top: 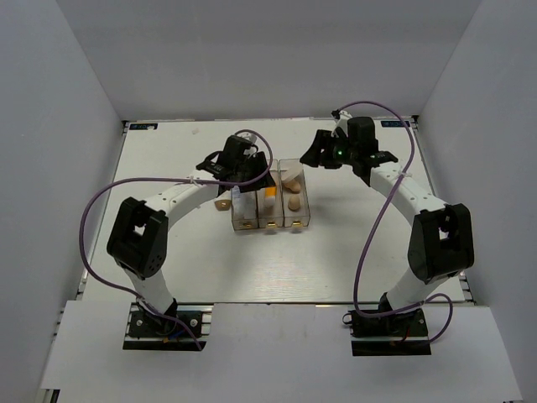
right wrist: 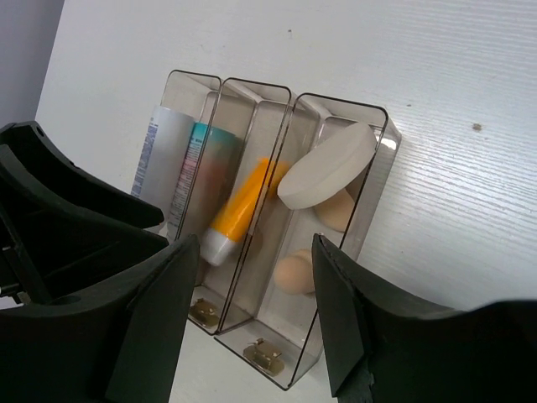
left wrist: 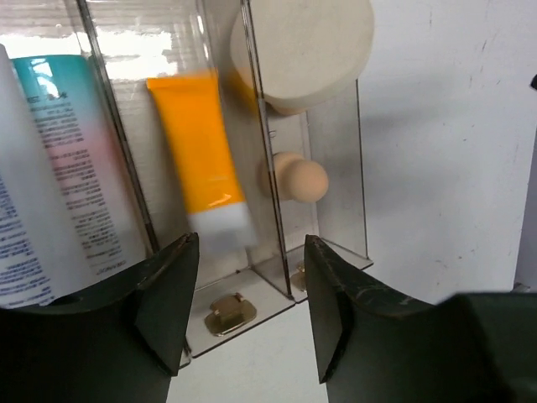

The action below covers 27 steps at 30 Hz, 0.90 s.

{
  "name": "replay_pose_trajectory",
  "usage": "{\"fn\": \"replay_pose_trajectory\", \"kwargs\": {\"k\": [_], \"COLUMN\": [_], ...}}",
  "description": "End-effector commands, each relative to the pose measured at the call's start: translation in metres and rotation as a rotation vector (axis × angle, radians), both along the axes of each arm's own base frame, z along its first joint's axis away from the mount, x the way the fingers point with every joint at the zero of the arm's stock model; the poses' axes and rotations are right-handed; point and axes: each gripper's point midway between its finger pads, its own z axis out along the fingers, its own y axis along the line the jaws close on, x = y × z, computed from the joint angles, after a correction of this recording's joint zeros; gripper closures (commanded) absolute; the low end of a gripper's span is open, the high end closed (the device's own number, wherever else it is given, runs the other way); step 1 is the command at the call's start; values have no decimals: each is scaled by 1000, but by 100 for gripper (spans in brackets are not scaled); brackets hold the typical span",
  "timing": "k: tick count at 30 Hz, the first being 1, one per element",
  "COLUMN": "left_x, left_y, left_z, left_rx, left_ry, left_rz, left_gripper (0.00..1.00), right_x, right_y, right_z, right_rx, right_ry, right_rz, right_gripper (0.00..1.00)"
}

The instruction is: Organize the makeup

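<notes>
left gripper (left wrist: 252,252) spread, angled down over clear box (top: 295,220), right gripper (right wrist: 256,252) spread, hovering near it

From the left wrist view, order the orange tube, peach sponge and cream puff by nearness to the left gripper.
1. orange tube, middle compartment, cap just ahead of the left gripper.
2. peach sponge, right compartment.
3. cream puff, right compartment, far end.

overhead view far, wrist views near, sharing box (right wrist: 371,210)
</notes>
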Motion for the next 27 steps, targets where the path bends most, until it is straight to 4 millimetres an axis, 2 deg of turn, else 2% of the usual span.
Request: {"fn": "replay_pose_trajectory", "kwargs": {"k": [1,5,7,8,9,10,11,12,13,16,17,20,22,25,27], "left_x": [7,8,11,11,13,14,10,17,16,10,7,5,1,-1,-1], "left_y": [-15,-19,-14,-7,2,13,21,41,50,84,95,125,142,151,155], "left_z": [27,35,43,43,44,54,48,49,54,44,37,34,20,3,-11], "left_rx": [-52,-55,-45,-32,-23,-20,3,42,52,120,138,157,186,217,234], "left_ry": [-54,-73,-98,-97,-102,-129,-126,-147,-159,-123,-107,-98,-54,1,33], "left_rz": [-32,-35,-14,5,31,67,88,157,177,250,273,355,389,401,403], "left_gripper": [36,34,40,46,57,62,66,71,73,75,75,58,42,31,28], "right_x": [2,3,3,4,4,4,4,5,5,6,5,6,6,6,5], "right_y": [-3,-6,-6,-8,-8,-10,-9,-12,-12,-16,-17,-18,-21,-21,-22], "right_z": [19,18,18,18,17,18,16,15,13,11,9,9,7,4,4], "right_rx": [16,14,15,14,13,10,8,5,4,0,-2,-4,-7,-8,-9], "right_ry": [-66,-63,-64,-64,-65,-69,-67,-65,-62,-59,-57,-59,-55,-51,-50], "right_rz": [1,-4,-3,-5,-4,-9,-8,-13,-15,-21,-22,-24,-29,-29,-30], "right_gripper": [38,38,38,38,38,38,38,38,38,38,38,38,38,38,38]}}
